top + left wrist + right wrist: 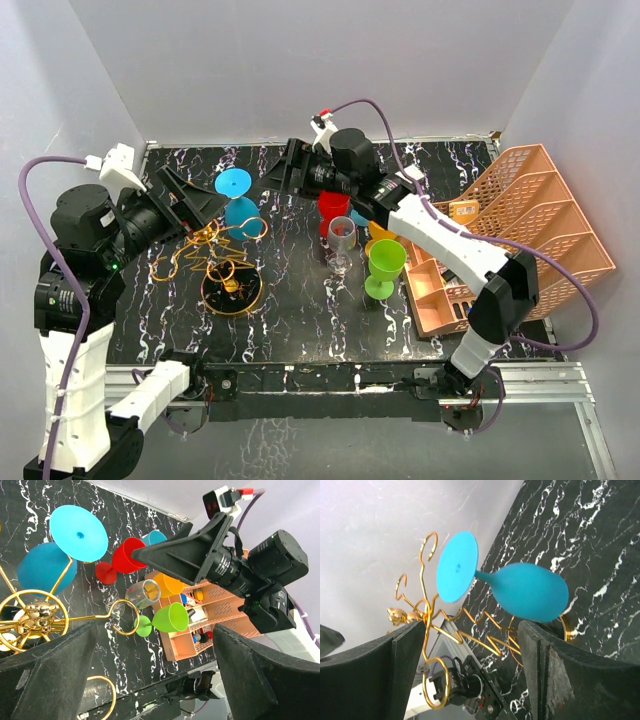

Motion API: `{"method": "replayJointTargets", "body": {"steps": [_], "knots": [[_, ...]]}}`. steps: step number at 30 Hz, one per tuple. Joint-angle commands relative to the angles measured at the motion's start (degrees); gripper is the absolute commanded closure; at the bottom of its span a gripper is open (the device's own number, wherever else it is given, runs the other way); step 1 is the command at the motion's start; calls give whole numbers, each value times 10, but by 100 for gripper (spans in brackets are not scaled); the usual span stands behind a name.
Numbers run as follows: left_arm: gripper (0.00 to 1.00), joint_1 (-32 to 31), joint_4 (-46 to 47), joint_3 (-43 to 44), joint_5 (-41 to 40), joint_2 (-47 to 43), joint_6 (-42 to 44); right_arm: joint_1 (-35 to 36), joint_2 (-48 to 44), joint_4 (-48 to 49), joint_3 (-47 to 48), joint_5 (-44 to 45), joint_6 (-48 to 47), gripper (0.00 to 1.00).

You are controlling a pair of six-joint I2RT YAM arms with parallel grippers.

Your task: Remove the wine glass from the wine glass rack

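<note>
Right gripper [470, 630] hangs at the far middle of the tabletop [300, 325], its jaws spread wide and holding nothing. It faces the blue wine glass [530, 592], whose bowl lies just beyond one fingertip; I cannot tell whether they touch. The glass hangs foot-up on the far side of the gold wine glass rack [225, 268], which stands in the tabletop's left half. Left gripper [155, 635], also wide open and empty, hovers at the rack's left. Red [333, 208], clear [342, 235] and green [385, 262] glasses stand right of centre, beside a peach organiser [530, 215] at the right edge.
</note>
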Motion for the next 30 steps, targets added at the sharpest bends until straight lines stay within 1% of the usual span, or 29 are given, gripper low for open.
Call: {"method": "replayJointTargets", "body": {"steps": [1,8,12,19,24,27,28,30], "knots": [[4,-1,-7,1,12,-9,-2,-1,28,43,69,-7,4,22],[4,-1,-26,17,9,-19,3,5,92,46,116,-14,1,35],[4,-1,-41,31,5,-16,12,13,123,41,156,-12,-11,39],[4,-1,-50,24,-2,-24,19,33,178,-12,229,-3,-41,46],[4,-1,-55,21,-9,-27,24,43,189,-51,245,25,-57,52],[4,-1,-58,21,-11,-28,26,50,190,-79,258,61,-76,57],[4,-1,-58,21,-12,-28,26,53,191,-91,265,74,-84,60],[4,-1,-59,19,-12,-28,26,57,193,-114,279,99,-99,63]]}}
